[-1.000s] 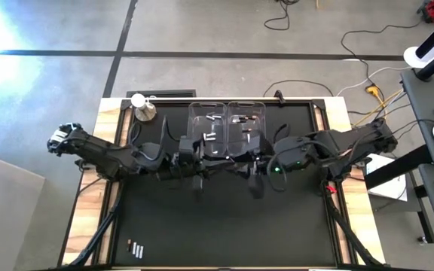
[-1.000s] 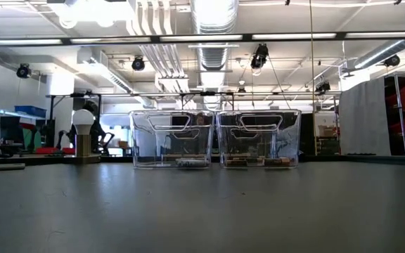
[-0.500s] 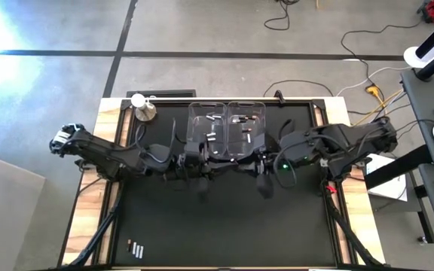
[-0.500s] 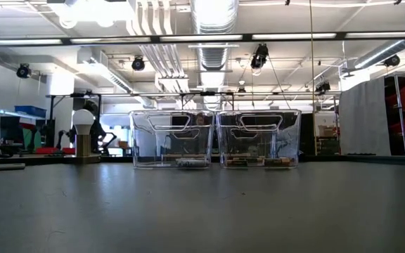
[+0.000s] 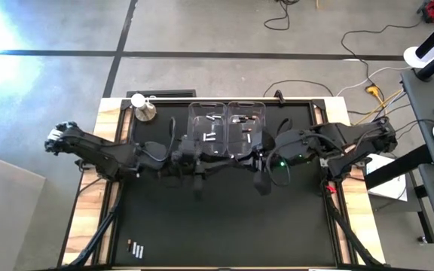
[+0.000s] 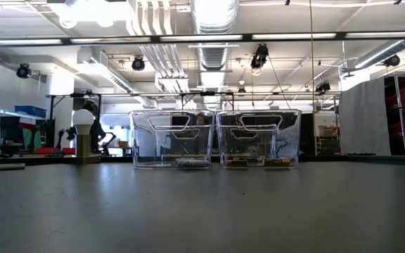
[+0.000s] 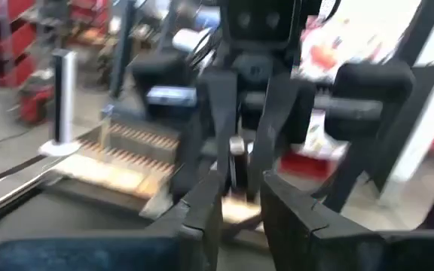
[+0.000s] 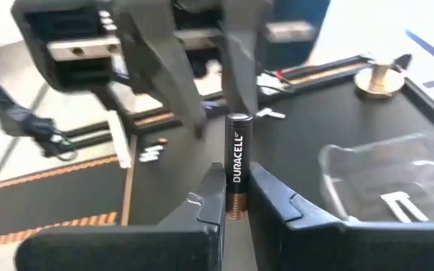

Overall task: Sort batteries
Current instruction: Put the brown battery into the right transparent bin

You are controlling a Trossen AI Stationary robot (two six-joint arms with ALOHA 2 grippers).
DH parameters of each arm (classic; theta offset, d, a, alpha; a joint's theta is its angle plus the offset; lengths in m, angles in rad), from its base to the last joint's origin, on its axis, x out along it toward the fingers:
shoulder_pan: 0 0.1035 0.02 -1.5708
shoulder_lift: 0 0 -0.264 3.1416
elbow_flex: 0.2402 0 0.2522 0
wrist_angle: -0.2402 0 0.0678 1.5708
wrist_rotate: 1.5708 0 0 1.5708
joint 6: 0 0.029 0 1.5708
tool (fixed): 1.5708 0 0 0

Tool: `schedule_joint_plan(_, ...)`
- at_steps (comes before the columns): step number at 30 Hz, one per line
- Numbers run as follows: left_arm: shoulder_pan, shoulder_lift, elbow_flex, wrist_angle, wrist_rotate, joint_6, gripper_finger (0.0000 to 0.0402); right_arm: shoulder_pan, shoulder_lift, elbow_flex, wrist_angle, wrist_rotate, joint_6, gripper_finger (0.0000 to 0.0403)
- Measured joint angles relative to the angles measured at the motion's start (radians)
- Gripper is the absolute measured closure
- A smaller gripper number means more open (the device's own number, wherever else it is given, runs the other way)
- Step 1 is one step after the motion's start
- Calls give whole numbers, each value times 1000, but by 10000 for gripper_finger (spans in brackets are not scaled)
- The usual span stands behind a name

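Item: black-and-copper cylindrical battery (image 8: 236, 167), upright, clamped in right hand (image 8: 233, 197) above the counter (image 5: 224, 226), facing left hand (image 7: 239, 197), slightly parted, empty. Step: handover, apparently. Next: carry to correct clear plastic bin (image 5: 246, 128).

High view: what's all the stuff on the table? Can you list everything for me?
Table: one, black top with wooden edges.
Bins: two, clear, side by side at the far edge.
Batteries in the bins: several, too small to count; paler in the bin on the left arm's side, darker in the other.
Loose batteries: a few, near left corner.
Held battery: one, black and copper, in the air over the table's middle.
Light bulb: one, white, on a brass-coloured stand, far left corner.
Right gripper: dark, shut on the held battery.
Left gripper: dark, open, facing it.
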Motion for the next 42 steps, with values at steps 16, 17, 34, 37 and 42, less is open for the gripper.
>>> schedule_joint_plan(16, -3, -373, 0, -1029, -277, -453, 208, -372, 211, -1, -359, -118, -287, 377)
schedule_joint_plan(17, -3, -371, 0, -1088, -278, -496, 201, -406, 231, -3, -374, -137, -333, 377)
schedule_joint_plan(34, -26, -351, -35, -1425, -315, -738, 177, -746, 643, -31, -405, -303, -798, 377)
schedule_joint_plan(37, -26, -356, -79, -1434, -292, -796, 177, -752, 688, -31, -387, -280, -830, 377)
schedule_joint_plan(42, -26, -356, -152, -1417, -262, -864, 177, -756, 726, -32, -375, -223, -880, 367)
